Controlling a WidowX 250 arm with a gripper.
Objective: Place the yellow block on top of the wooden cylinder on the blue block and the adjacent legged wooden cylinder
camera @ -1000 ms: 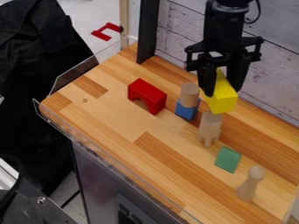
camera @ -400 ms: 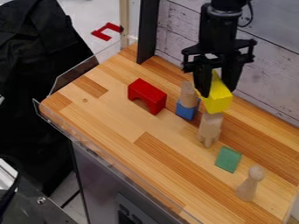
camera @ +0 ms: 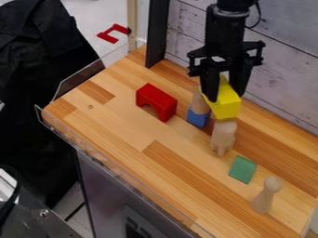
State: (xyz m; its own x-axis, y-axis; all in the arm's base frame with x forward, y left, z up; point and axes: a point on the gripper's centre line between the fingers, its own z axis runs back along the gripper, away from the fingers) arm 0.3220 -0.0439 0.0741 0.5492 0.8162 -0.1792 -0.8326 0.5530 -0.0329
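Yellow block (camera: 226,106) moved left, gripped within the claw (camera: 225,97).

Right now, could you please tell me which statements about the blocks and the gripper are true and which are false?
1. The gripper holds a yellow block. True.
2. The red arch block touches the yellow block. False: they are apart.
3. A wooden cylinder stands on a blue block. True.
4. The green block rests on the blue block. False: it lies on the wooden surface.
5. The round-headed wooden peg lies on its side. False: it stands upright.
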